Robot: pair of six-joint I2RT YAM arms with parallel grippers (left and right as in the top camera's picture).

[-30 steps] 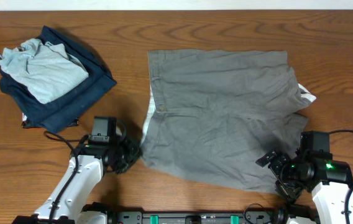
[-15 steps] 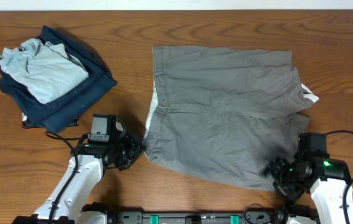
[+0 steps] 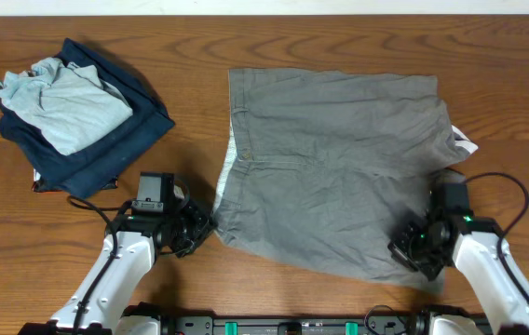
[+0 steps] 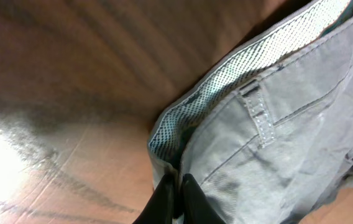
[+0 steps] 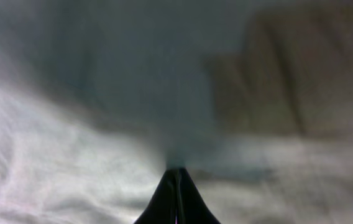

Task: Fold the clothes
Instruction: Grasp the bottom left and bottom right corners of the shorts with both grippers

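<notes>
The shorts (image 3: 339,158), stretching toward 12 o'clock, are pinched at their near left corner by the clenched left gripper (image 3: 210,226); the right gripper (image 3: 404,253) is shut over the cloth, in from the near right corner.

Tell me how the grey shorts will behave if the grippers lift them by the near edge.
Probably floppy: the grey shorts lie flat and wrinkled, so anything outside the left gripper and right gripper pinches would likely sag. Probably light, being thin woven cloth. The doubled waistband may hang stiffer than the rest.

Prob. robot lab: wood table (image 3: 199,42), arm rail (image 3: 292,327).
</notes>
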